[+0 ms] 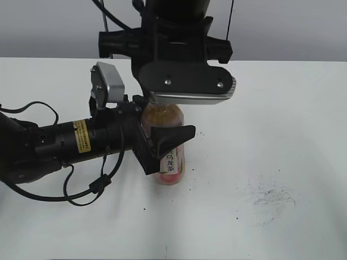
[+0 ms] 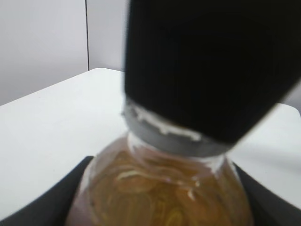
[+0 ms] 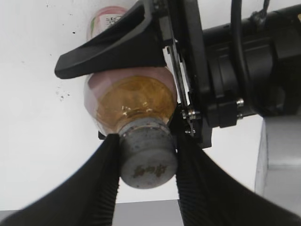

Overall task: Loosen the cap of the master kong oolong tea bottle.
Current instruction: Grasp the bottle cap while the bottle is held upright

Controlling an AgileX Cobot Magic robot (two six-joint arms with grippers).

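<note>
The master kong oolong tea bottle (image 1: 171, 165) stands upright on the white table, with amber tea above a pink-and-white label. My left gripper (image 1: 162, 129) reaches in from the left and is shut on the bottle's upper body; its black fingers (image 2: 51, 205) flank the amber shoulder (image 2: 164, 193). My right gripper (image 3: 146, 160) comes down from above and is shut on the grey cap (image 3: 146, 157), one ribbed finger (image 3: 96, 188) pressing on each side. In the exterior view the right wrist housing (image 1: 187, 81) hides the cap.
The white table (image 1: 282, 141) carries dark smudges (image 1: 271, 197) at the front right. The left arm and its cables (image 1: 54, 146) lie across the left side of the table. A grey wall stands behind.
</note>
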